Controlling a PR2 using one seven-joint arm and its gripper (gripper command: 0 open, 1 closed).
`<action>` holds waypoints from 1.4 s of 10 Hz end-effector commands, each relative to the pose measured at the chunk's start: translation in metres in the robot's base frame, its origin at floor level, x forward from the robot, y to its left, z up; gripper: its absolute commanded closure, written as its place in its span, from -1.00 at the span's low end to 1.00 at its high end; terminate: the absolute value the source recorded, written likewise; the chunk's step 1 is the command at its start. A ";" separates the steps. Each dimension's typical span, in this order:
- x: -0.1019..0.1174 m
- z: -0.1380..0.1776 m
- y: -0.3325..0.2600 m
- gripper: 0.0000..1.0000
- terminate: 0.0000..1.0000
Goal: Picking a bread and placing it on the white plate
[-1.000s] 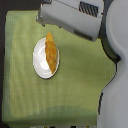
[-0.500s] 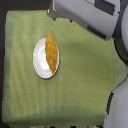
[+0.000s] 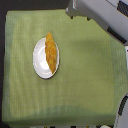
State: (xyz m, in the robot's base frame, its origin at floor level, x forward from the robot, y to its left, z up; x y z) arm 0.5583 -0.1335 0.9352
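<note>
The bread (image 3: 50,52), a long golden-orange loaf, lies on the white plate (image 3: 40,62), running from the plate's far rim along its right side toward the near rim. The plate sits on the green cloth, left of centre in the exterior view. The grey-white arm (image 3: 97,15) crosses the top right corner, well away from the plate and touching neither plate nor bread. Its gripper end (image 3: 72,9) is blurred and cut by the top edge, so the fingers cannot be made out. Nothing shows held in it.
A green cloth (image 3: 85,80) covers the table, with dark borders at the exterior view's left and top. Part of the robot's body (image 3: 121,112) shows at the bottom right corner.
The arm has drawn back toward the top right corner, farther from the plate. The bread and plate have not moved.
</note>
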 end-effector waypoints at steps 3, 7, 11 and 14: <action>-0.007 -0.009 -0.090 -1.00 -1.00; -0.009 -0.005 -0.124 -1.00 -1.00; -0.022 -0.013 -0.129 -1.00 -1.00; -0.020 -0.011 -0.138 -1.00 -1.00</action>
State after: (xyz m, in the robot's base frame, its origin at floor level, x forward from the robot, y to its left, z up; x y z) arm 0.5425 -0.2620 0.9255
